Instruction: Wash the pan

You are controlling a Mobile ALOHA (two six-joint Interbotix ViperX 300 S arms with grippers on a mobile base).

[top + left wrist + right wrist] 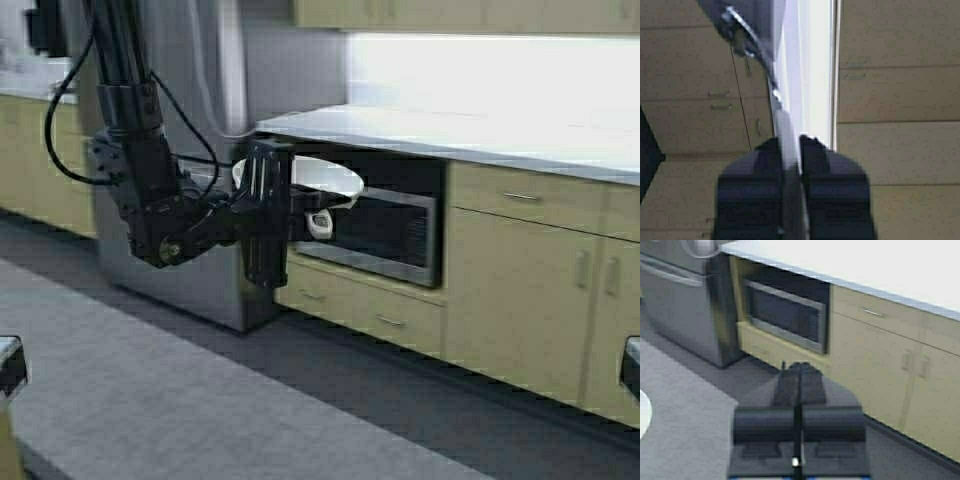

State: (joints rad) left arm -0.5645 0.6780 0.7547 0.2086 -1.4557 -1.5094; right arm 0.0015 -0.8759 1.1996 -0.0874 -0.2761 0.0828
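The white pan (pixel 325 177) hangs in the air in front of the counter's edge, above the built-in microwave, with its short cream handle (pixel 320 225) sticking out beside my left gripper. My left gripper (pixel 298 207) is shut on the pan's handle. In the left wrist view the pan's handle shows as a thin pale strip clamped between the dark fingers of the left gripper (pixel 792 141). My right gripper (pixel 799 369) is shut and empty, held low and away from the cabinets over the floor.
A white countertop (pixel 460 132) runs along the wall over beige cabinets (pixel 520 290). A built-in microwave (pixel 385 235) sits under it. A stainless steel appliance (pixel 190 280) stands to its left. Grey floor (pixel 200 400) lies between me and the cabinets.
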